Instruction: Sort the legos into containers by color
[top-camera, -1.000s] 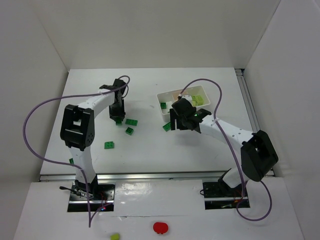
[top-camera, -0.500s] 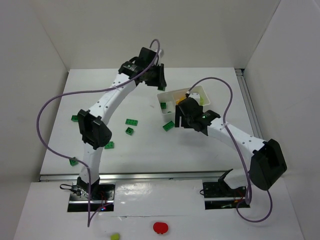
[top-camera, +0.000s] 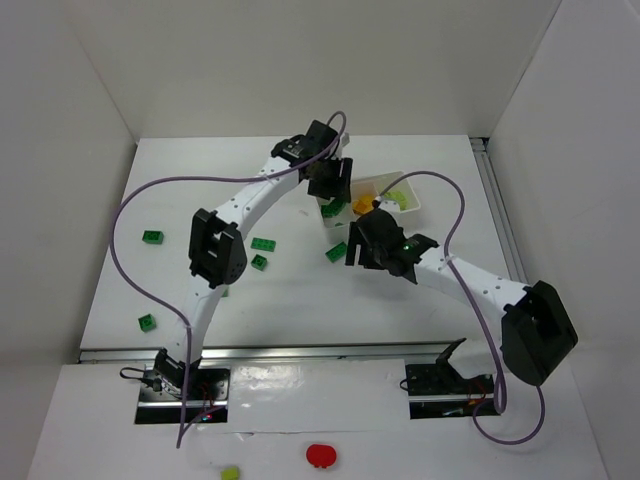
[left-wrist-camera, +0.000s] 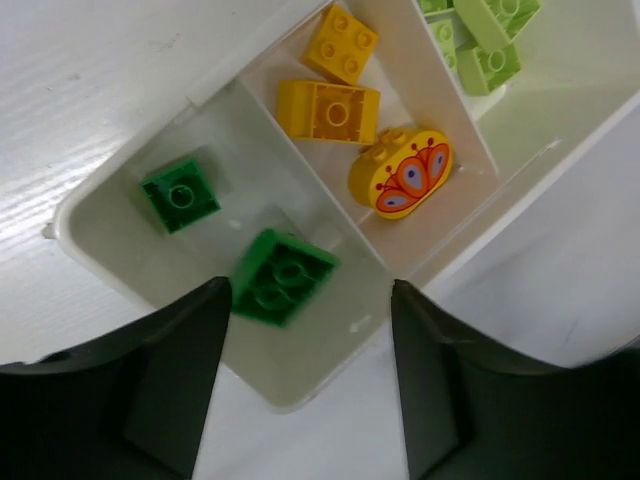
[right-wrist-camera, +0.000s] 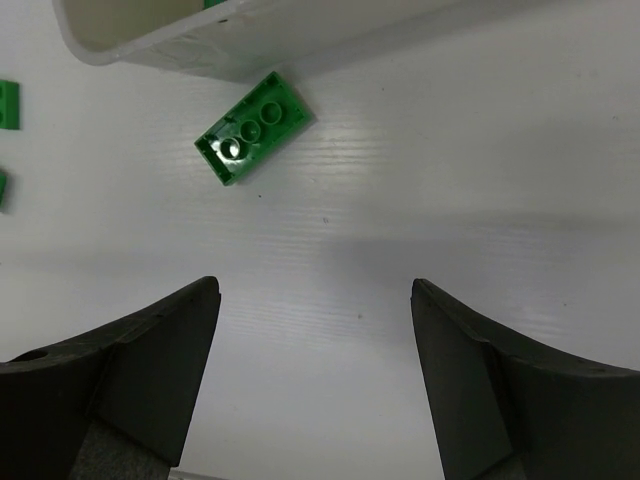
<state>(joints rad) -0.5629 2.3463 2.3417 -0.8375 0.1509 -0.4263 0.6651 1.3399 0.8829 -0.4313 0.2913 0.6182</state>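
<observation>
The white tray (left-wrist-camera: 120, 270) has three compartments side by side. Two dark green legos (left-wrist-camera: 283, 275) (left-wrist-camera: 180, 195) lie in its left compartment, yellow legos (left-wrist-camera: 328, 108) in the middle one and pale green legos (left-wrist-camera: 480, 40) in the right one. My left gripper (left-wrist-camera: 308, 290) (top-camera: 330, 185) hovers over the tray's green compartment, open and holding nothing. My right gripper (right-wrist-camera: 315, 290) (top-camera: 355, 248) is open above bare table, a short way from a dark green lego (right-wrist-camera: 255, 128) (top-camera: 336, 251) lying just outside the tray wall (right-wrist-camera: 200, 40).
More dark green legos lie on the table at the left (top-camera: 152, 237), the near left (top-camera: 147, 321) and the middle (top-camera: 264, 243) (top-camera: 259, 262). A red round object (top-camera: 321, 455) sits on the near ledge. White walls enclose the table.
My left arm swung from the middle of the table to the tray and its jaws opened, leaving a dark green lego in the left compartment. My right gripper shifted slightly.
</observation>
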